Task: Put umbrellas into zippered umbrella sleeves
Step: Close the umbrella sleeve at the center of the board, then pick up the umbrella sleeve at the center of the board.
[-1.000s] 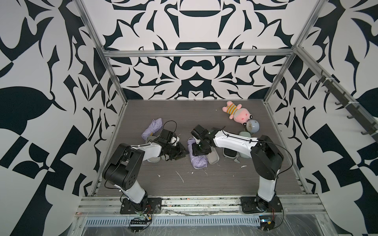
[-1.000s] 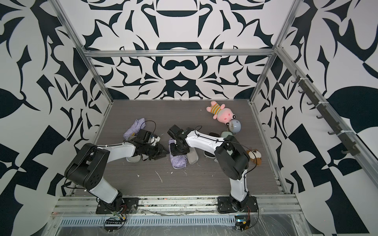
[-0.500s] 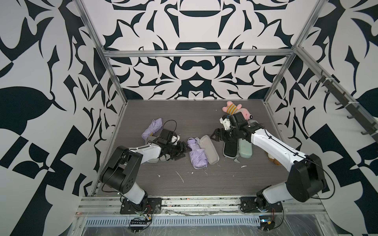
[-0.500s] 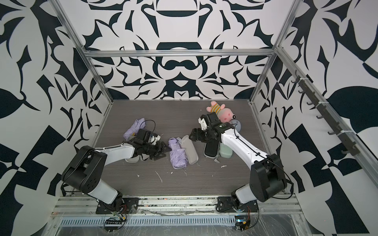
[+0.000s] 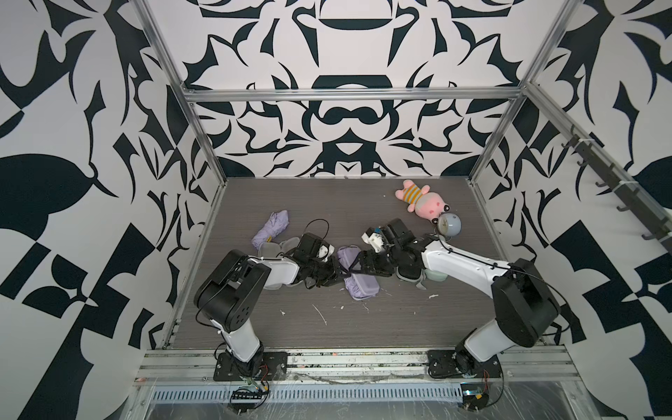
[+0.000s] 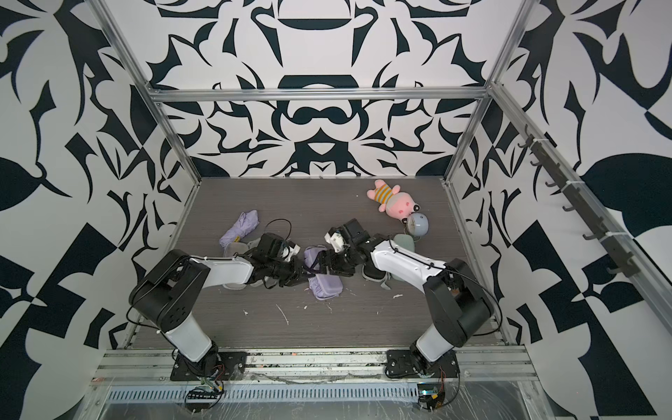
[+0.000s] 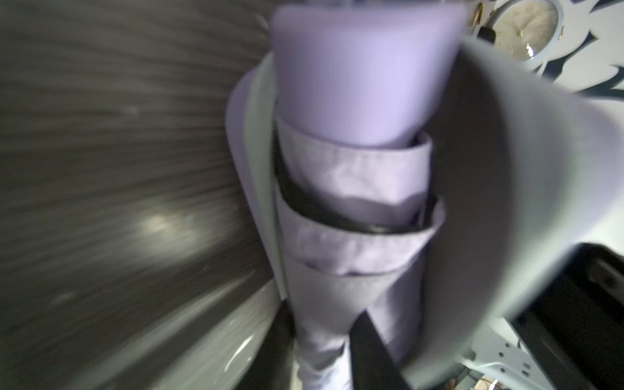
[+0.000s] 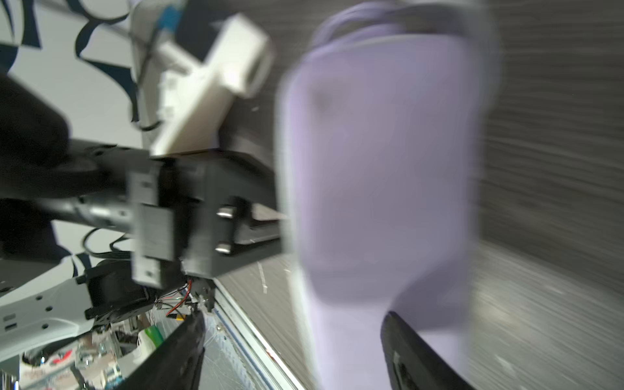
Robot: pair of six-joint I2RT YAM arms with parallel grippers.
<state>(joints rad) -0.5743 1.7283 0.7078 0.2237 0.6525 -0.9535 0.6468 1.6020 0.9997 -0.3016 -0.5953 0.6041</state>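
Observation:
A lilac zippered sleeve (image 5: 363, 287) (image 6: 327, 287) lies mid-floor with a lilac umbrella (image 7: 354, 189) inside it, its shell half folded over. My left gripper (image 5: 329, 272) (image 7: 324, 324) is shut on that umbrella's fabric end. My right gripper (image 5: 365, 265) (image 8: 293, 315) is open, one finger against the sleeve's lilac shell (image 8: 378, 169). A second lilac umbrella (image 5: 272, 229) lies far left beside an open sleeve (image 5: 269, 251). A black sleeve (image 5: 409, 272) and a mint green one (image 5: 436, 274) lie under the right arm.
A pink plush toy (image 5: 425, 202) and a round pale-blue clock (image 5: 449, 224) lie at the back right. White scraps (image 5: 320, 312) dot the floor in front. Patterned walls and metal posts enclose the floor on three sides.
My right arm has swung back from the sleeves on the right to the lilac sleeve in the middle. The sleeve's shell has folded over the umbrella. My left gripper has closed.

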